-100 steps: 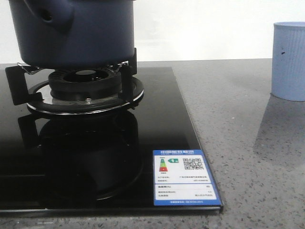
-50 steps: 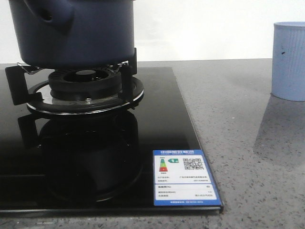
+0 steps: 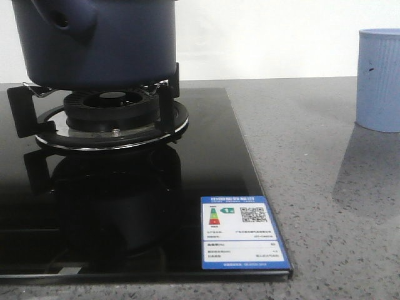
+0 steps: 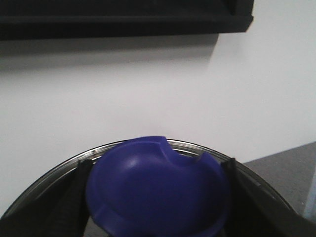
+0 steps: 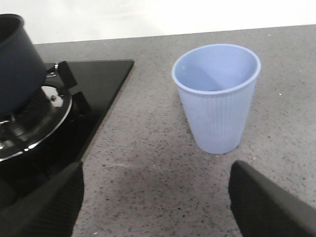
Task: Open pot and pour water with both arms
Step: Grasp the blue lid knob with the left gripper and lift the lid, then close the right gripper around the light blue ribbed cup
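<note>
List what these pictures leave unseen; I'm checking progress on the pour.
- Pot: top cut off by the front view's edge.
- Pot's contents: hidden by its wall in the right wrist view.
- Label text: too small.
- Cup: cut off by the front view's right edge.

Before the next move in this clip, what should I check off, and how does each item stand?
1. Pot seated on the burner supports: ok.
2. Left gripper shut on the blue lid knob: ok, fingers flank it.
3. Lid lifted clear of the pot: cannot tell.
4. Pale blue cup upright and empty: ok.
5. Right gripper open and holding nothing: ok.
6. Right gripper on the pot handle: not ok, it faces the cup.
</note>
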